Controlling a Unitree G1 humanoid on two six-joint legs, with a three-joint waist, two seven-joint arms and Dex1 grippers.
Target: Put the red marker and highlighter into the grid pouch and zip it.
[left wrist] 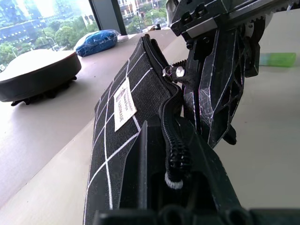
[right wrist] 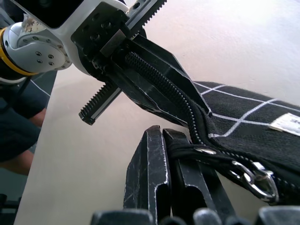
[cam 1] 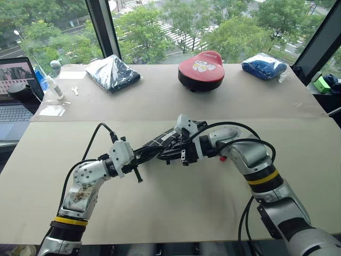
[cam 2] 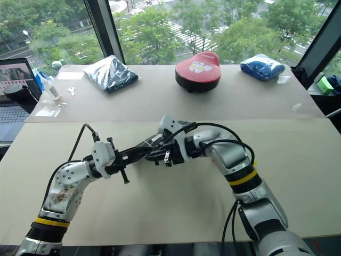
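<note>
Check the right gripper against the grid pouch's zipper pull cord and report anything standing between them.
Nothing visible stands between them. The right gripper is already shut on the zipper pull cord of the grid pouch, and the left gripper is shut on the pouch's zipper end, holding it off the table.

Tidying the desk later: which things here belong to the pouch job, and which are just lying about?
Job: grid pouch, left gripper and right gripper, both shut on it.
Lying about: red case, blue bundle, dark wrapped bundle, laptop, bottle.
</note>
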